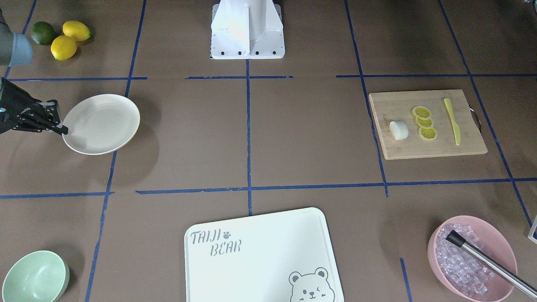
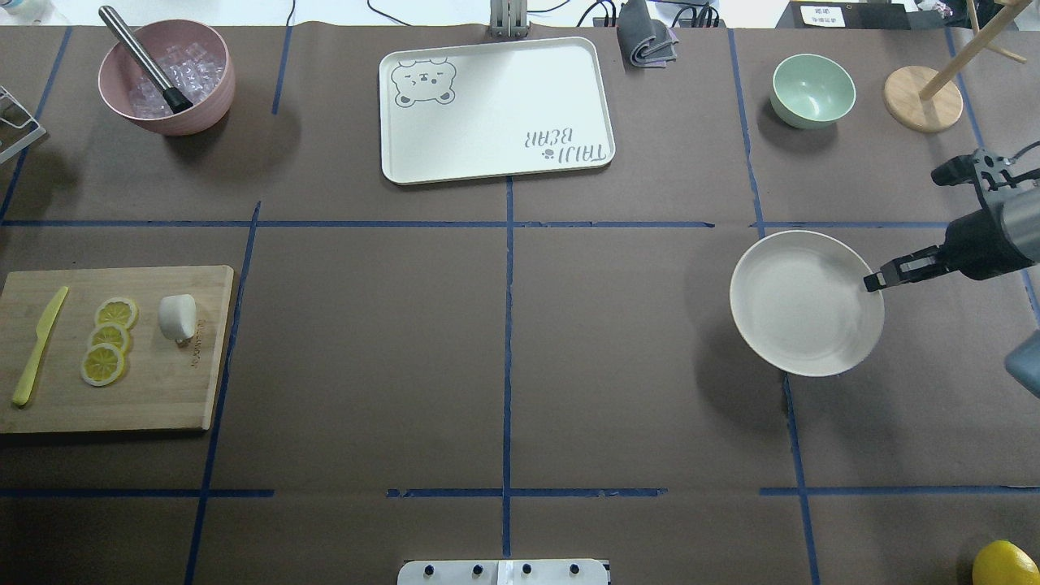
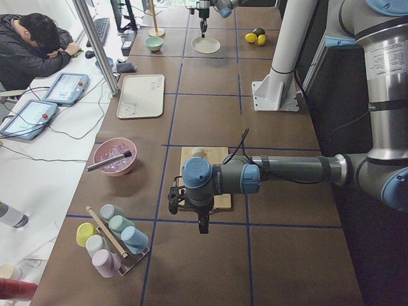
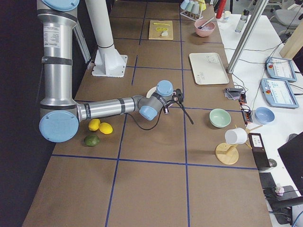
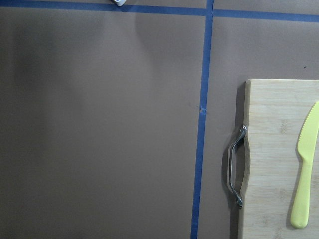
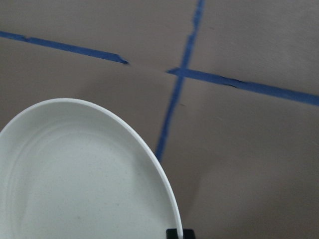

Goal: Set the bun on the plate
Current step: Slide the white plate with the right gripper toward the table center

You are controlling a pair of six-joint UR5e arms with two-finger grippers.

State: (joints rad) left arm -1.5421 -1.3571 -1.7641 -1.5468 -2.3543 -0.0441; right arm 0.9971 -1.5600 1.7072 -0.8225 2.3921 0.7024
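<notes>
The white bun [image 1: 399, 130] [image 2: 177, 317] lies on a wooden cutting board [image 1: 428, 147] [image 2: 146, 398], beside three lemon slices [image 2: 107, 340]. Far across the table, the cream plate [image 1: 102, 123] [image 2: 800, 305] [image 6: 84, 184] hangs a little above the surface and casts an offset shadow. My right gripper [image 1: 63, 129] [image 2: 873, 281] is shut on its rim. My left gripper [image 3: 203, 224] shows only in the exterior left view, hovering beyond the board's outer end; I cannot tell whether it is open or shut. The left wrist view shows the board's handle end [image 5: 279, 149].
A yellow plastic knife [image 2: 36, 348] lies on the board. A bear-printed white board [image 2: 496, 110], a pink bowl of ice with a metal tool [image 2: 166, 77], a mint-green bowl [image 2: 812, 89] and a wooden stand [image 2: 922, 97] line the far edge. Lemons and a lime [image 1: 63, 35] sit near the robot's right.
</notes>
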